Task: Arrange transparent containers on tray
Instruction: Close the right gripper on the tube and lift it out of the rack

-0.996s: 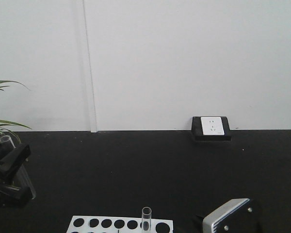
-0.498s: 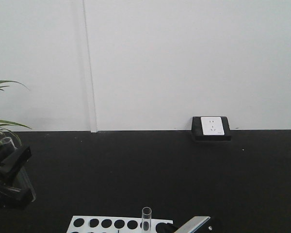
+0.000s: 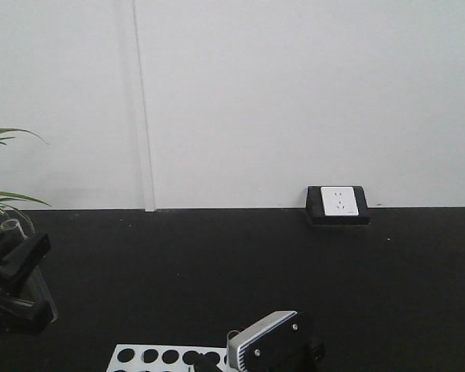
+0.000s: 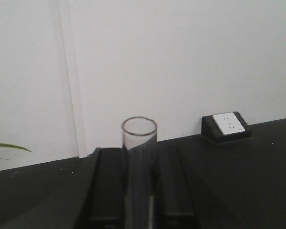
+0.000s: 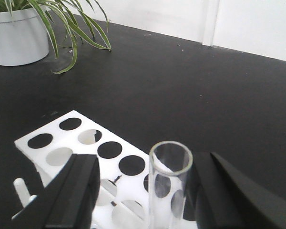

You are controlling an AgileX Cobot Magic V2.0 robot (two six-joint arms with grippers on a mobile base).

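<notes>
A clear test tube (image 4: 139,143) is held upright between the black fingers (image 4: 107,186) of my left gripper (image 4: 139,157), which is shut on it. The front view shows this gripper (image 3: 15,267) at the far left, with the tube's rim (image 3: 8,225) sticking out above it. A second test tube (image 5: 169,186) stands in the white rack (image 5: 62,138). My right gripper (image 5: 145,162) is open around it, and the tube is close to the right finger (image 5: 219,195). In the front view the right wrist housing (image 3: 275,345) covers that tube. The tray is the white rack.
The rack (image 3: 163,357) lies at the bottom edge of the front view, on a black tabletop (image 3: 232,263). A wall socket block (image 3: 339,204) sits at the table's back edge. A potted plant (image 5: 19,33) stands beyond the rack.
My right arm has swung left from the lower right corner to over the rack's tube, which it now hides in the front view. The left gripper has barely moved.
</notes>
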